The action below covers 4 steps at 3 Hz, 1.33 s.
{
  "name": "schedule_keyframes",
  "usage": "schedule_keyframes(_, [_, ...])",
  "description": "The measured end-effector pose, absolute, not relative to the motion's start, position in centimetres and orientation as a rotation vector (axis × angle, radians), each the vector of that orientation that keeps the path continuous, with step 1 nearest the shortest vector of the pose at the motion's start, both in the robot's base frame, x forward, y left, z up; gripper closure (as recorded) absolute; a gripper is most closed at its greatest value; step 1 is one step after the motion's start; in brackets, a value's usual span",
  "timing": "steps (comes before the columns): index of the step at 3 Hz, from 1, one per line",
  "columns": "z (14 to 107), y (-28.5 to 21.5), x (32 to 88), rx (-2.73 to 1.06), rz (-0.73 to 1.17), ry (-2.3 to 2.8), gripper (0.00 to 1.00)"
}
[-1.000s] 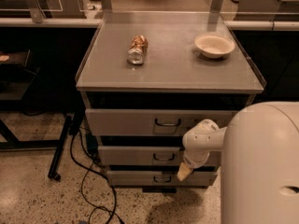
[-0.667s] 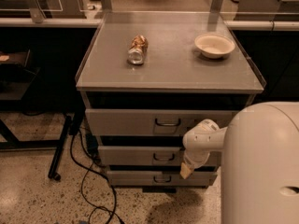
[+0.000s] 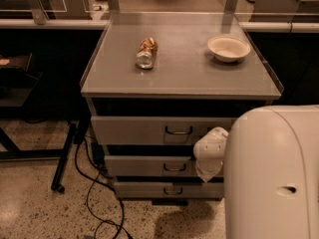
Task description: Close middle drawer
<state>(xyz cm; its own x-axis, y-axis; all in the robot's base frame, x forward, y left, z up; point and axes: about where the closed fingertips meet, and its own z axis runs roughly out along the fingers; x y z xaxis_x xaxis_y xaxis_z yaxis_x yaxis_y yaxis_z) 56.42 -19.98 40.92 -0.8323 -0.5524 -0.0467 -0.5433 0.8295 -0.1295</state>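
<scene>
The grey cabinet [image 3: 182, 81] has three stacked drawers. The middle drawer [image 3: 144, 166] is the second one, with a flat front and a small dark bar handle [image 3: 174, 168] at its centre. It stands out slightly in front of the top drawer [image 3: 134, 130]. The lowest drawer [image 3: 149, 189] sits below it. My gripper [image 3: 207, 173] hangs from the white arm [image 3: 212, 148], in front of the right part of the middle drawer's front and to the right of its handle. My body hides the drawers' right ends.
A crushed can [image 3: 146, 53] and a white bowl [image 3: 229, 48] lie on the cabinet top. Black cables [image 3: 94, 183] and a black stand leg [image 3: 64, 158] run over the speckled floor at the left. My white body [image 3: 274, 173] fills the lower right.
My gripper has moved slightly up and to the right, along the middle drawer's front. The drawers look unchanged.
</scene>
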Motion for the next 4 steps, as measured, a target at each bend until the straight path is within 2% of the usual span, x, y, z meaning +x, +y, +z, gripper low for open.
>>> schedule_keyframes(1, [39.5, -21.7, 58.3, -0.743, -0.274, 2.943, 1.00])
schedule_keyframes(4, [37.9, -24.7, 61.2, -0.432, -0.477, 2.923, 1.00])
